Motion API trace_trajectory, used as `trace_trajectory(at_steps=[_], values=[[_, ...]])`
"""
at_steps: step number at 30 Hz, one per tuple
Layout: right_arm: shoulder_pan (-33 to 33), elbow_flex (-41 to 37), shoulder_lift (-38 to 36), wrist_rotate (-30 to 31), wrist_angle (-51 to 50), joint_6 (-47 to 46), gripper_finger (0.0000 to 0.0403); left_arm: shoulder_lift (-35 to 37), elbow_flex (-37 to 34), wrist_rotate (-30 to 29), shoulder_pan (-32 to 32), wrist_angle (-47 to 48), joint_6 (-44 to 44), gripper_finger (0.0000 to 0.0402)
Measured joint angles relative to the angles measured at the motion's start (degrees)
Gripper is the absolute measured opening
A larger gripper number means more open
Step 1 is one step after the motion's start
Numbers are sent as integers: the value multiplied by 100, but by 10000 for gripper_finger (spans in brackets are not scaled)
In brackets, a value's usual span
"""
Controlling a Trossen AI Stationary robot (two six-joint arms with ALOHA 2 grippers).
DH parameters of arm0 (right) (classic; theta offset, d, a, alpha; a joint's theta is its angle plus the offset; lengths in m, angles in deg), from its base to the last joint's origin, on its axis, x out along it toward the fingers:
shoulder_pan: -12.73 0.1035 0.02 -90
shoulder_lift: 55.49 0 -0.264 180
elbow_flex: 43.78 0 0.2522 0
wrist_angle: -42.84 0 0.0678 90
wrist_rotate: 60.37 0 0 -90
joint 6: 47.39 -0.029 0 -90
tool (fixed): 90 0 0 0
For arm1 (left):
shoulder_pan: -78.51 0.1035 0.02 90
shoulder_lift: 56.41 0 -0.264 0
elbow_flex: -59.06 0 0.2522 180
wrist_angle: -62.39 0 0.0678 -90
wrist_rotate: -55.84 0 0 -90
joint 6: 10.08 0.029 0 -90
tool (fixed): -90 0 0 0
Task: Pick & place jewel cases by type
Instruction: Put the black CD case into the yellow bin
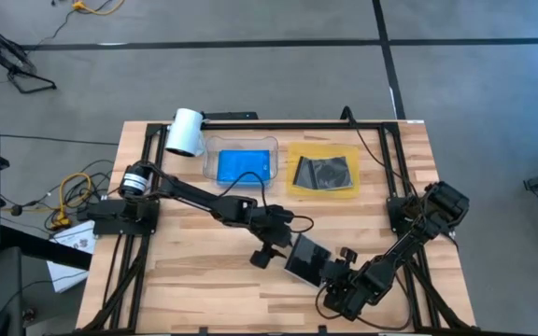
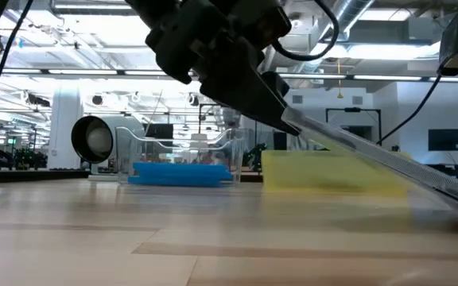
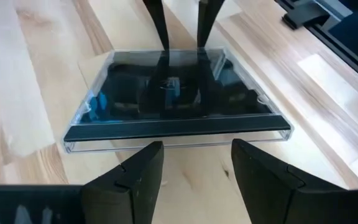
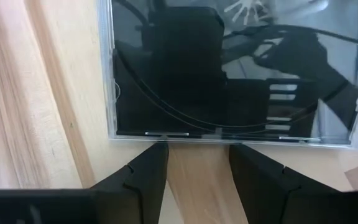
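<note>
High view: grey-clear jewel case (image 1: 306, 259) tilted, one edge raised; left gripper (image 1: 278, 245), right gripper (image 1: 332, 273) both unclenched, flanking.

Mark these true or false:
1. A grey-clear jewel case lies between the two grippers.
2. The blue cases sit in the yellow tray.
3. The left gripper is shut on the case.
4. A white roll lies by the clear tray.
1. True: the grey-clear jewel case lies on the table between the left gripper and the right gripper.
2. False: the blue cases are in the clear tray; the yellow tray holds dark-disc cases.
3. False: its fingers stand open short of the case.
4. True: the white roll lies beside it.
</note>
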Motion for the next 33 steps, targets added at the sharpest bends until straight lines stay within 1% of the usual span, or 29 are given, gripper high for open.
trace_trajectory(at_steps=[6, 11, 16, 19, 25, 33], values=[[-61, 0, -4, 34, 26, 89, 166, 15, 0, -153, -63, -185, 36, 185], [-97, 0, -4, 36, 25, 207, 165, 49, 0, -152, -78, -374, 43, 185], [-151, 0, -5, 34, 48, 347, 165, 65, 13, 100, -115, -922, 66, 185], [-177, 0, -4, 38, 53, 409, 165, 54, 11, 162, -118, -1065, 66, 185], [-210, 0, -4, 136, 71, 500, 165, 52, 5, 58, -124, -1092, 102, 185], [-236, 0, 0, 317, 81, 546, 165, 52, 0, -93, -113, -1108, -376, 185]])
